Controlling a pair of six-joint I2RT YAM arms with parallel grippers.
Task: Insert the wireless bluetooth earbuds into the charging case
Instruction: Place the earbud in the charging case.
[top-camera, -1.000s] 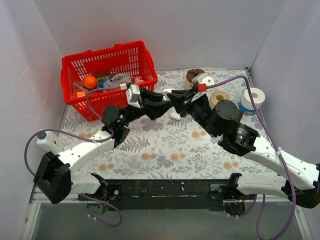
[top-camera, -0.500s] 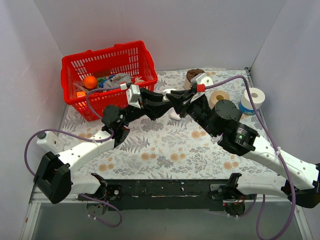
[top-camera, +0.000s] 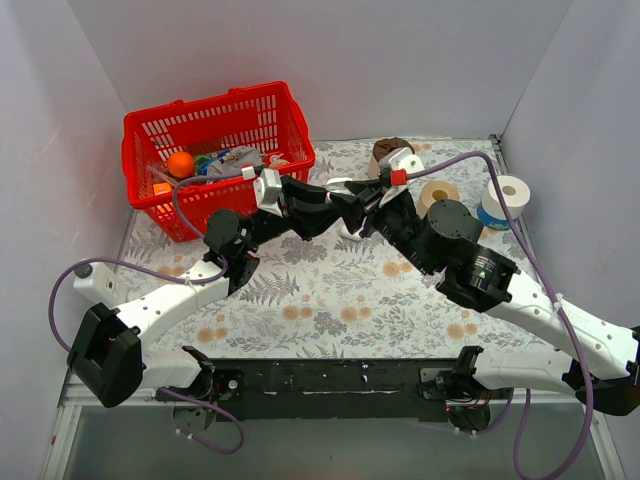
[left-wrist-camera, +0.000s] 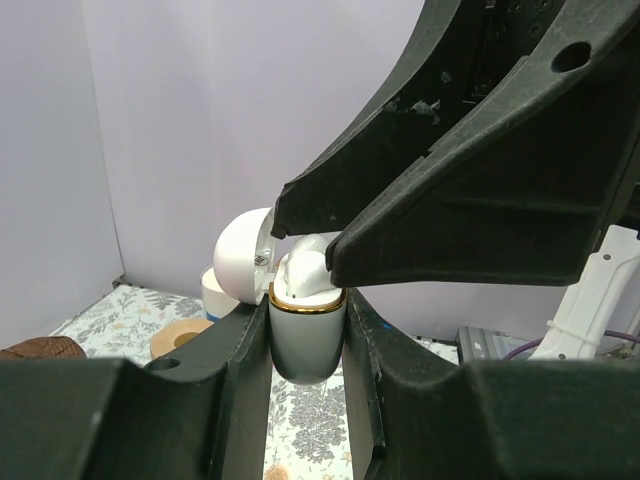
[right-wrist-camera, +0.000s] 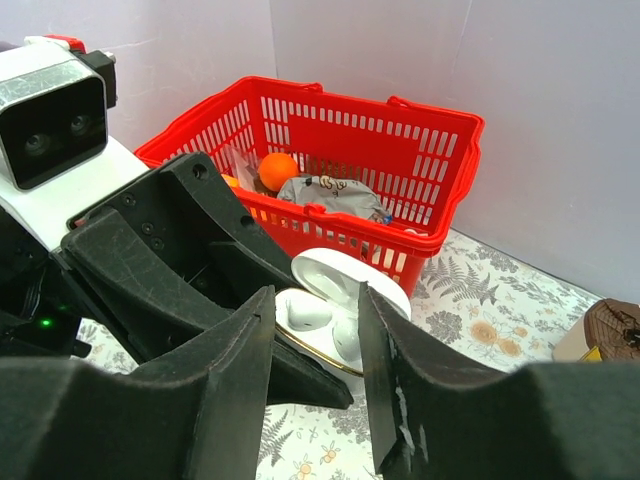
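Note:
My left gripper (left-wrist-camera: 306, 335) is shut on the white charging case (left-wrist-camera: 305, 350), holding it upright above the mat by its sides. The case has a gold rim and its lid (left-wrist-camera: 243, 262) is hinged open. In the right wrist view the case (right-wrist-camera: 372, 290) shows two white earbuds, one (right-wrist-camera: 304, 313) and the other (right-wrist-camera: 347, 337), lying in its wells. My right gripper (right-wrist-camera: 315, 300) is open, its fingers straddling the case top with nothing gripped. In the top view the two grippers, left (top-camera: 338, 203) and right (top-camera: 356, 207), meet tip to tip, and the case is mostly hidden.
A red basket (top-camera: 150, 125) with an orange ball and other items stands at the back left. Two tape rolls (top-camera: 438, 193) (top-camera: 505, 200) and a brown object (top-camera: 388, 150) stand at the back right. A small white item (top-camera: 350, 232) shows under the grippers.
My right gripper has opened wider at the case. The left arm holds still with the case.

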